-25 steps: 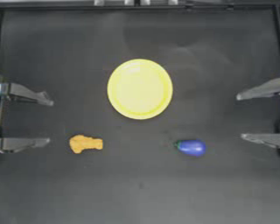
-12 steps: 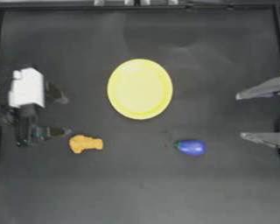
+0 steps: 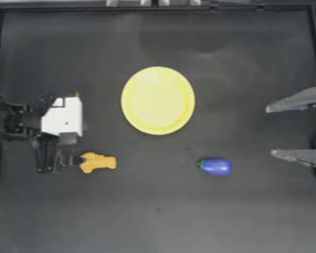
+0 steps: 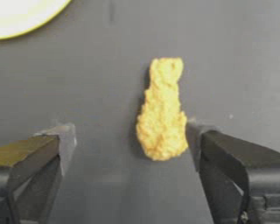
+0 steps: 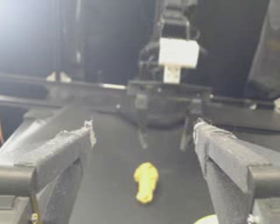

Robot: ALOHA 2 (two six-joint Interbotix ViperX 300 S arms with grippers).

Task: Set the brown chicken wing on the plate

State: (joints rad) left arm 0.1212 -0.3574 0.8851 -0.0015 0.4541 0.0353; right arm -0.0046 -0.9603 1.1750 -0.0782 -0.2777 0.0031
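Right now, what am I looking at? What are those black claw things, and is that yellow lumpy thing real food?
It is a robot with two arms at a dark table. One picture looks straight down from above. The other two come from small cameras on each arm's wrist, so the black claws at the bottom are that arm's own gripper.

The lumpy orange-yellow piece is a toy, the brown chicken wing. It lies on the table, and nothing holds it. The left gripper is beside it with its jaws open; its wrist camera shows the wing between the jaws, untouched. The yellow plate has nothing on it. A blue-purple toy lies apart. The right gripper waits open at the right edge.
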